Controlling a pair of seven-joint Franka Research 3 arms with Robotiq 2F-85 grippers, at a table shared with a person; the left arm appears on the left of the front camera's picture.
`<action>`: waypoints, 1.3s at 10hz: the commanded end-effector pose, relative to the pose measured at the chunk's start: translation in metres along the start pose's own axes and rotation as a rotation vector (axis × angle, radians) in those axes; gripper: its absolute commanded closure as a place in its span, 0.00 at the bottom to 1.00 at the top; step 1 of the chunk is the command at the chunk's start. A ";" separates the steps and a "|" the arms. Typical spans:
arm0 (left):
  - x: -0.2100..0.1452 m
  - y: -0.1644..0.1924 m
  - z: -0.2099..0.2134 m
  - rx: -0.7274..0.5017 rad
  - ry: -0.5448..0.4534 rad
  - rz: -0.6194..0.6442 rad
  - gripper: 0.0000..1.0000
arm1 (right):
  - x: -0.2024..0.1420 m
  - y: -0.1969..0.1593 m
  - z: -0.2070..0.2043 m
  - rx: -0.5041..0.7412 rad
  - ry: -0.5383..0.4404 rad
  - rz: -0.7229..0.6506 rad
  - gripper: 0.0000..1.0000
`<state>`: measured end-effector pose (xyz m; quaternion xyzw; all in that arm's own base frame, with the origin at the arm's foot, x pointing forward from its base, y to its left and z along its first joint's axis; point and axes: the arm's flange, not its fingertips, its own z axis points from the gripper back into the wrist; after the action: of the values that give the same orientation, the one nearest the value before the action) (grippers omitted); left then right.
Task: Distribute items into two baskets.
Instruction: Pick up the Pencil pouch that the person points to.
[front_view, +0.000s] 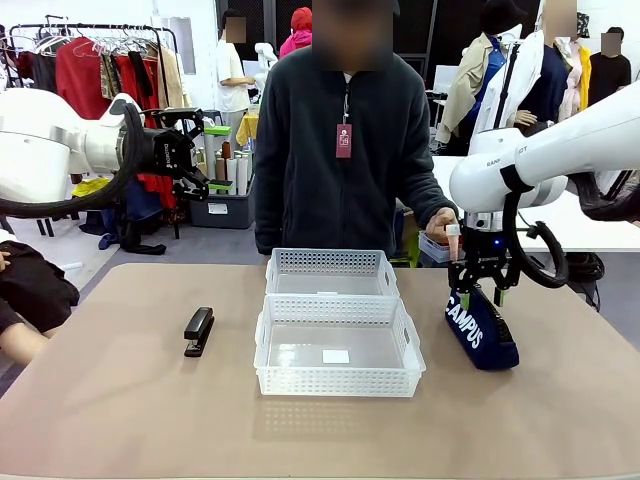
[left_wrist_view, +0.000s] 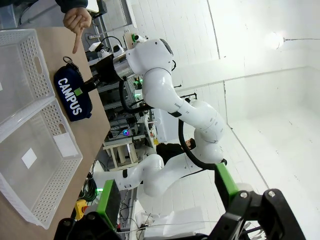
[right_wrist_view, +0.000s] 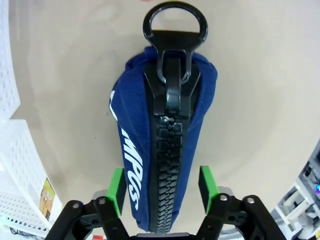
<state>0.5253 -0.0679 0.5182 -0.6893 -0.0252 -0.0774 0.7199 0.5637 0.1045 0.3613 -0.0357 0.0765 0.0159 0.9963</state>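
A navy pouch (front_view: 482, 325) with white "CAMPUS" print lies on the table right of the baskets, also seen from the left wrist (left_wrist_view: 73, 92). My right gripper (front_view: 480, 285) is down over its far end. From its wrist camera the green pads straddle the pouch (right_wrist_view: 165, 140) by its zip, the left pad at the fabric and a small gap on the right. The black stapler (front_view: 198, 331) lies left of the baskets. Two white lattice baskets stand mid-table, the near one (front_view: 340, 385) with a white label, the far one (front_view: 330, 258) behind it. My left gripper (front_view: 190, 155) hangs open, high at the left.
A person stands at the far side, one hand (front_view: 445, 225) pointing down at the pouch, also seen in the left wrist view (left_wrist_view: 77, 22). Another person's arm (front_view: 25, 300) rests at the table's left edge. Bare tabletop lies in front of the baskets.
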 end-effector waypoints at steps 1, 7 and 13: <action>0.000 -0.002 0.000 -0.001 -0.001 -0.003 0.00 | -0.011 -0.004 0.002 0.037 -0.028 0.026 0.75; 0.000 -0.002 0.000 -0.001 -0.001 -0.003 0.00 | -0.021 -0.008 0.019 0.065 -0.033 -0.011 1.00; 0.000 -0.002 0.000 -0.001 -0.001 -0.003 0.00 | -0.047 -0.001 0.105 0.113 -0.096 -0.077 1.00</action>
<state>0.5253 -0.0679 0.5181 -0.6893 -0.0252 -0.0773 0.7199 0.5382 0.1061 0.4514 0.0066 0.0295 -0.0096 0.9995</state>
